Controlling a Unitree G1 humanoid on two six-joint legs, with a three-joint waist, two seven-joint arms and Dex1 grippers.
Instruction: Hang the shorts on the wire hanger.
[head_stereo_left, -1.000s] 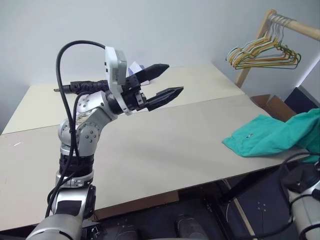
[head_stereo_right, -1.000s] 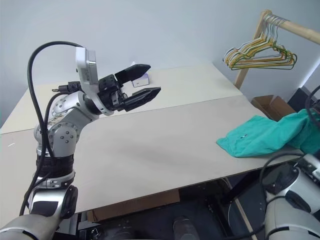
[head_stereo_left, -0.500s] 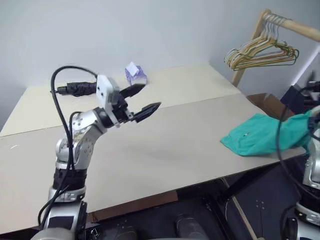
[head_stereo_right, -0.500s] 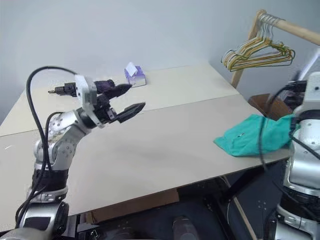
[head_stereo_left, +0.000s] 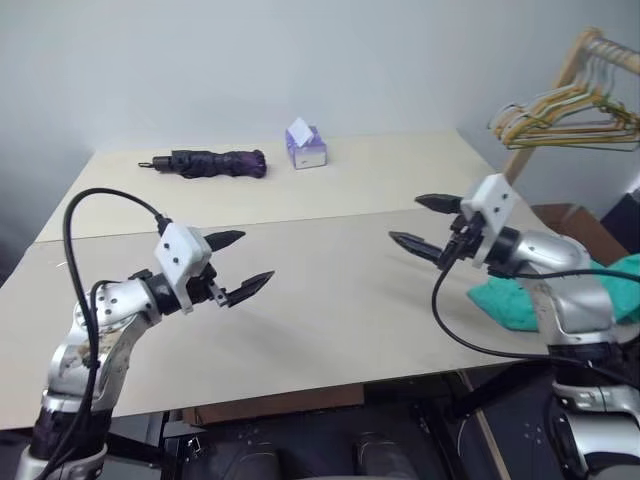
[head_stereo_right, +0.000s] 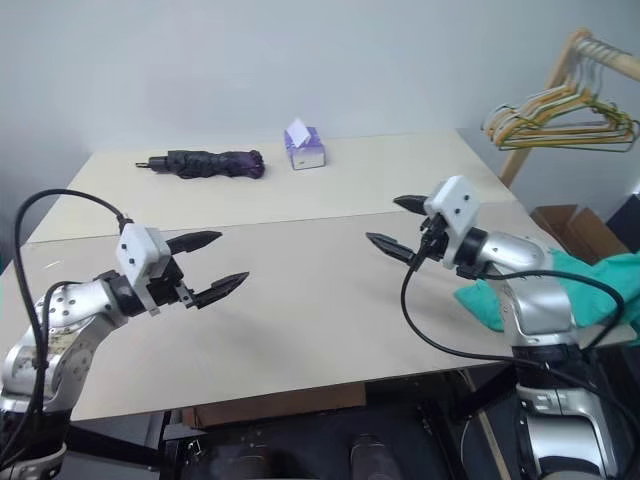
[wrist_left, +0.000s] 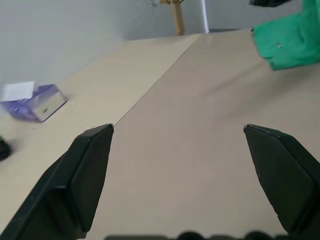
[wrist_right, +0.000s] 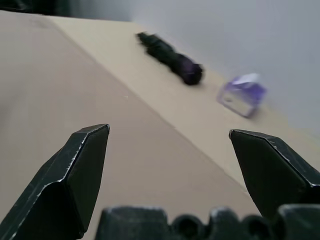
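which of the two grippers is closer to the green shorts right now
The right gripper: it hangs open over the table just beside the shorts at the table's right edge. The left gripper, also open, is far across the table.

1 pr shorts (head_stereo_left: 520, 303), near right. 1 folded umbrella (head_stereo_left: 210, 162) + 1 tissue box (head_stereo_left: 306, 148), far side. 1 bunch of hangers (head_stereo_left: 565, 112), far right, no. unclear. 2 tables (head_stereo_left: 330, 300) pushed together. 2 grippers: left (head_stereo_left: 240, 260), right (head_stereo_left: 428, 224).

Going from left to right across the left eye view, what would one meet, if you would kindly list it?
left pincer → folded dark umbrella → purple tissue box → right pincer → shorts → bunch of hangers
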